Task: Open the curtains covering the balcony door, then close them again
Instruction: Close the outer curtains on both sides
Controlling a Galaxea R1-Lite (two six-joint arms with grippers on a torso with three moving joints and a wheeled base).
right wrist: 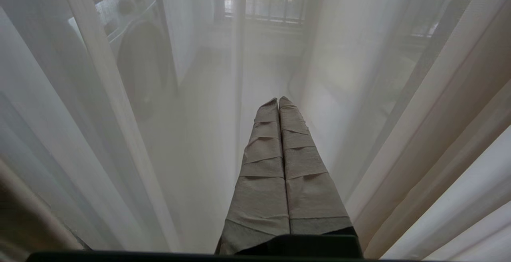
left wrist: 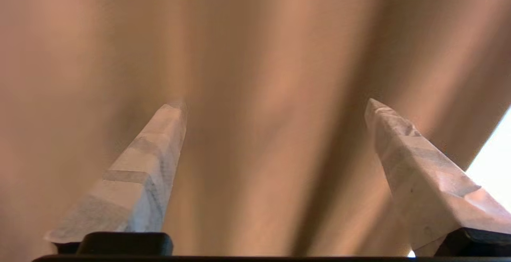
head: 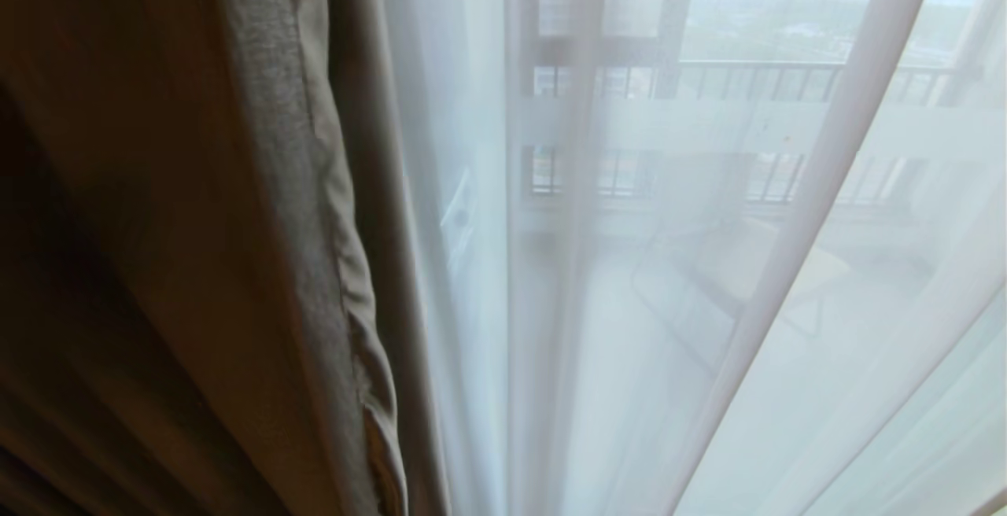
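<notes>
- The heavy beige-grey woven drape [head: 236, 209], the opaque layer of the curtains, is seen gathered in thick folds along the left side of the balcony doorway in the head view, its hemmed edge hanging beside the sheer layer.
- The left gripper [left wrist: 275, 106] is pictured in its wrist view with taped fingers [left wrist: 131, 186] spread wide and nothing between them, pointed at the drape's folds, which fill the view; contact cannot be told. The spread is judged to be either a release or a readying for a fresh hold.
- The thin white see-through sheer [head: 629, 327] is shown drawn across the doorway to the right of the drape, so the dark-framed glass balcony door [head: 676, 44], with its frosted band, is glimpsed only through it.
- The right gripper [right wrist: 278, 102] is shown in its wrist view with wrapped fingers pressed together, empty, aimed at the sheer, apparently parked.
</notes>
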